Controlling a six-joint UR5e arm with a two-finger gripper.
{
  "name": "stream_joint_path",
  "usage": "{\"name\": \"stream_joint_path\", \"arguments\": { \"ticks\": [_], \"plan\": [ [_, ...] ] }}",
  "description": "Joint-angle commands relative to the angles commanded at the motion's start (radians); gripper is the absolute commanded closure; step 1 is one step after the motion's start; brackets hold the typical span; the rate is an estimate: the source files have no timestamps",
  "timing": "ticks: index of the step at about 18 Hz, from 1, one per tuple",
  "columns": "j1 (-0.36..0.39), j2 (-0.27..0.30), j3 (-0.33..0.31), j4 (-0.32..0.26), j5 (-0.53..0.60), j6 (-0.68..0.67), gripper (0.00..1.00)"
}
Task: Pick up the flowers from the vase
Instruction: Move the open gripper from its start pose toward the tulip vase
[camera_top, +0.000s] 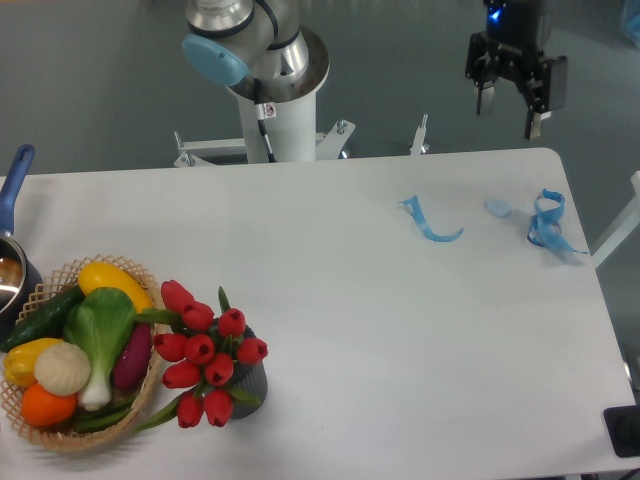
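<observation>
The flowers (205, 355) sit low on the table (330, 330), toward its 7 o'clock corner: a tight bunch of red tulip buds, all closed, glossy and egg-shaped, fanned out so that several lean toward 10 o'clock and a few droop toward 6 o'clock. Green leaves poke out among them, one narrow blade rising at 12 o'clock of the cluster and another trailing out low at 8 o'clock. The buds cover most of the vase (250, 380), of which only a dark grey ribbed flank shows at the bunch's 4 o'clock side (its mouth is hidden under the blooms).

Just beside the bunch, at its 9 o'clock, stands a wicker basket (150, 395) filled with vegetables: a yellow one at the top, a green leafy one in the middle, a purple one, a dark green cucumber shape, a pale round one and an orange one. Whether leaf tips touch the basket rim I cannot tell. Further toward 9 o'clock, at the table's edge, a metal pot (12, 275) with a blue handle is partly cut off.

Well apart, toward 2 o'clock of the table, lie blue tape scraps (432, 222), one curled strip and a tangled loop near the edge.

The gripper (512, 108) hangs above and beyond the table's 1 o'clock corner, fingers parted and holding nothing. The arm's white base (280, 120) stands behind the table at 12 o'clock.
</observation>
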Motion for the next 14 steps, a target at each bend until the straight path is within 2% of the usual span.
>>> {"name": "stream_joint_path", "arguments": {
  "ticks": [8,14],
  "plan": [
    [0.000,0.012,-0.037,0.000,-0.017,-0.020,0.00],
    [-0.020,0.018,-0.089,0.002,-0.139,-0.227,0.00]
  ]
}}
